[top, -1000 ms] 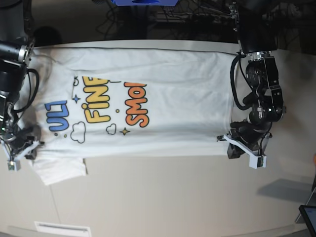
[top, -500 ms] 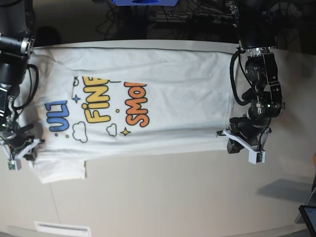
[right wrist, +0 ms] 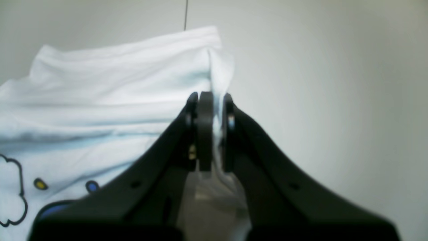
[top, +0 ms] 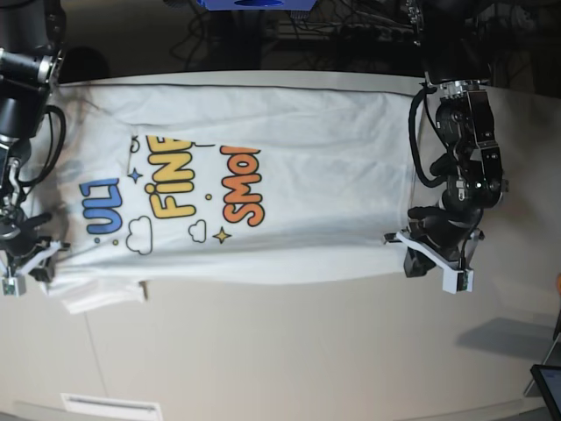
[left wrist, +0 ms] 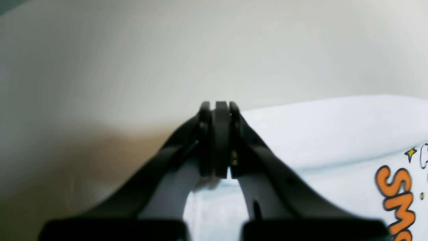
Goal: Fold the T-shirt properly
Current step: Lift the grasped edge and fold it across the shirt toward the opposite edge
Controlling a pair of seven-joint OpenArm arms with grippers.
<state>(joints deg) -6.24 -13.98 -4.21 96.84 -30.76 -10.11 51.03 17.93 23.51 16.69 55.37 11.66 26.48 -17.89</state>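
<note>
The white T-shirt (top: 289,202) is print-up, its far side folded over part of the print and its near edge held up by my grippers, with blue, yellow and orange lettering towards the base view's left. My left gripper (top: 394,242) sits at the shirt's near hem corner on the right of that view. In the left wrist view its jaws (left wrist: 218,110) are shut, with the T-shirt (left wrist: 334,134) edge rising into them. My right gripper (top: 48,257) is at the shirt's near shoulder and sleeve on the left. The right wrist view shows it (right wrist: 210,100) shut on a pinched fold of the T-shirt (right wrist: 117,83).
The beige table (top: 307,351) extends bare in front of the shirt. Dark cables and a blue object (top: 254,3) lie beyond the far edge. A white strip (top: 110,405) sits at the near left. A tablet corner (top: 548,381) shows at the near right.
My right gripper has drifted left with the shoulder, and the near sleeve has drawn in flatter and shorter. My left gripper has stayed almost still at the hem corner.
</note>
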